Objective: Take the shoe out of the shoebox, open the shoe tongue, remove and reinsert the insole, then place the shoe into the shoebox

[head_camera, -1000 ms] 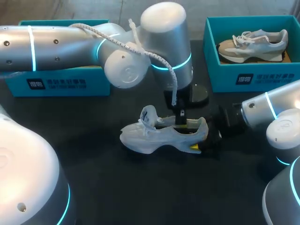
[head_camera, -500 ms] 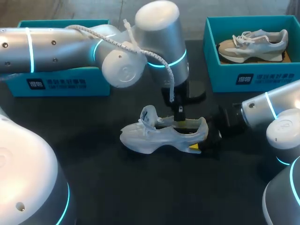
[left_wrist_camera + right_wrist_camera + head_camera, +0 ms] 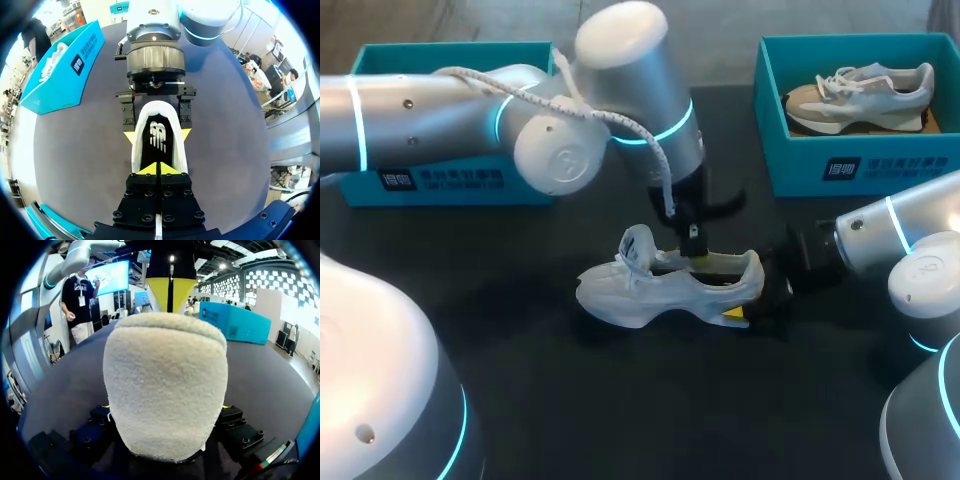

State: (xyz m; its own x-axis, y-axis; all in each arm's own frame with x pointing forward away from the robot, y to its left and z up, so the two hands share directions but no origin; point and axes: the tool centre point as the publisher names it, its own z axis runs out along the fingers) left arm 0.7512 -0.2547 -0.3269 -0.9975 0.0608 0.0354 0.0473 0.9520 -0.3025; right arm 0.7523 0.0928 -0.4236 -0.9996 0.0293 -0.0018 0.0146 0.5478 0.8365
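White mesh sneaker [image 3: 665, 285] sits centre frame on black table [image 3: 620, 400], heel clamped in right gripper [image 3: 752, 295]. Left gripper [image 3: 157, 169] tips pinched together on black insole [image 3: 157, 137], hold unclear. Grip insole edge firmly, lift slowly.

Table [image 3: 620, 400] only: dark matte top, black-ish in head view, greyer in L wrist view.
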